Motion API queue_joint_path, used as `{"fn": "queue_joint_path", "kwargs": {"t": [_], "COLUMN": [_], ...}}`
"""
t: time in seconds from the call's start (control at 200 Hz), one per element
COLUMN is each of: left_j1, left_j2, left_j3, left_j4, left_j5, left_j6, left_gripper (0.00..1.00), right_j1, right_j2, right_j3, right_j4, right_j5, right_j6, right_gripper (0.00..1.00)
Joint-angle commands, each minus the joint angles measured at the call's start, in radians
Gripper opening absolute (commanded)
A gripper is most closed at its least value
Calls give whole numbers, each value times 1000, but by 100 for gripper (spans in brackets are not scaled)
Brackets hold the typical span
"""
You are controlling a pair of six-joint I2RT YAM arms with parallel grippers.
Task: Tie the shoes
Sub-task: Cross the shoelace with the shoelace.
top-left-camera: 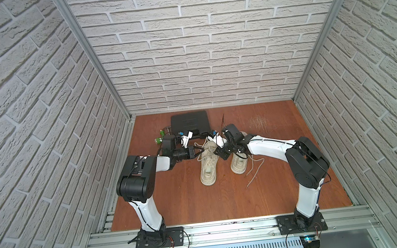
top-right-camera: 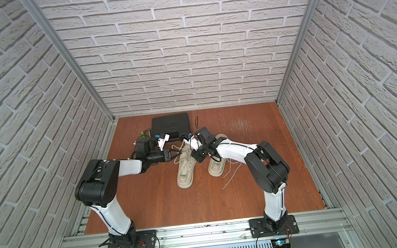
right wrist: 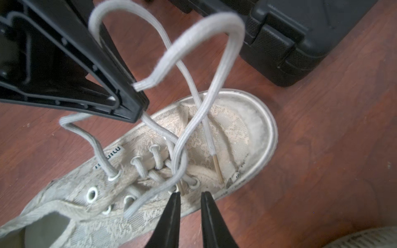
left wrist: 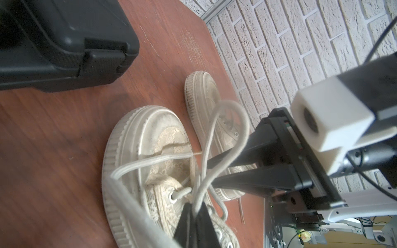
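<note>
My left hand (right wrist: 138,106) was clenched on a loop of cream lace (right wrist: 206,24) held above one shoe's toe. My right hand (right wrist: 189,206) hung over the eyelets, jaws slightly parted, gripping nothing. The shoes (top-left-camera: 209,169) lay side by side mid-surface (top-left-camera: 201,205), near the black case (top-left-camera: 189,123).

Both top views high overhead, facing the back wall (top-left-camera: 208,39), wrist cameras close (sharing one shoe (left wrist: 150,133)).
</note>
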Motion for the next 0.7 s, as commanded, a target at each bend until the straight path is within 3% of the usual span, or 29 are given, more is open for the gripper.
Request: {"fn": "queue_joint_path", "kwargs": {"t": [0.0, 0.695], "left_j1": [2, -11], "left_j2": [-19, -14], "left_j3": [-6, 4], "left_j4": [50, 45], "left_j5": [-1, -4], "left_j6": [-1, 0], "left_gripper": [0, 0], "right_j1": [5, 34], "right_j2": [-20, 46], "right_j3": [-9, 70], "right_j4": [13, -4], "right_j5": [-6, -23], "right_j6": [-13, -21], "right_gripper": [23, 26]}}
